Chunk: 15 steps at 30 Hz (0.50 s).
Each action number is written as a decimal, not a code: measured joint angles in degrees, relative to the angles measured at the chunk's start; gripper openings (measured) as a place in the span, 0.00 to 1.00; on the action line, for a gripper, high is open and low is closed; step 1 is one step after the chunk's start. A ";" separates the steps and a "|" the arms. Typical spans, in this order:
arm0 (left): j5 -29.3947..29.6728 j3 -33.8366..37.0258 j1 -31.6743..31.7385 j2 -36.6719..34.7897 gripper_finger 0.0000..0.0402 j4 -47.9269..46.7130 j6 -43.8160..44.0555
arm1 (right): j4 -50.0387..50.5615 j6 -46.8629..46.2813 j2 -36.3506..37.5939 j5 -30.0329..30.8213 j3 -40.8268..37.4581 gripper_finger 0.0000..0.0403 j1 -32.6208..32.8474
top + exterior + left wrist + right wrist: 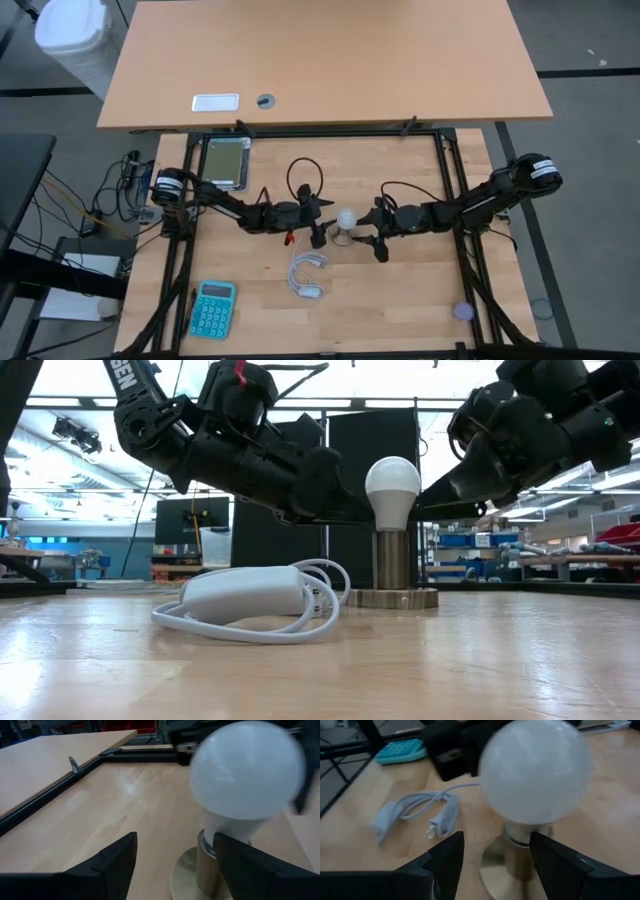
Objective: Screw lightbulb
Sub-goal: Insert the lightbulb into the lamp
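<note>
Upright lightbulb in socket, unlabelled

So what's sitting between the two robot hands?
The lightbulb, standing upright in its socket, sits between the left gripper and right gripper, seen from above.

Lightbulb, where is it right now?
In the high view the lightbulb stands upright in its socket mid-table, between both open end effectors, white cord nearby.

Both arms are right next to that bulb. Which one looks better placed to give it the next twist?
It's close, but probably the right. Its pincer is open with the lightbulb's neck centred between its fingers. The left pincer, also open, sits off to one side, with the socket against one finger.
</note>
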<state>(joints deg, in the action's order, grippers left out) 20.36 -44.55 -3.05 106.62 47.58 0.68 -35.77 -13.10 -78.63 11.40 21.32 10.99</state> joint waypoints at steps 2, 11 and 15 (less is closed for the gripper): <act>0.86 -0.11 0.00 -0.01 0.67 -0.80 -0.27 | 0.18 -0.17 0.00 0.73 0.02 0.57 0.52; -1.31 -0.09 -0.04 -0.01 0.67 -3.03 -0.28 | 4.15 -0.40 0.00 4.04 0.07 0.57 -1.75; -6.69 -0.09 -0.07 -0.03 0.67 -3.01 0.09 | 4.10 0.66 0.00 1.32 0.07 0.57 -3.73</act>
<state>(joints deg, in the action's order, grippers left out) 13.66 -44.64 -3.12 106.59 44.58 0.77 -31.67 -12.45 -78.63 12.72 21.39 7.26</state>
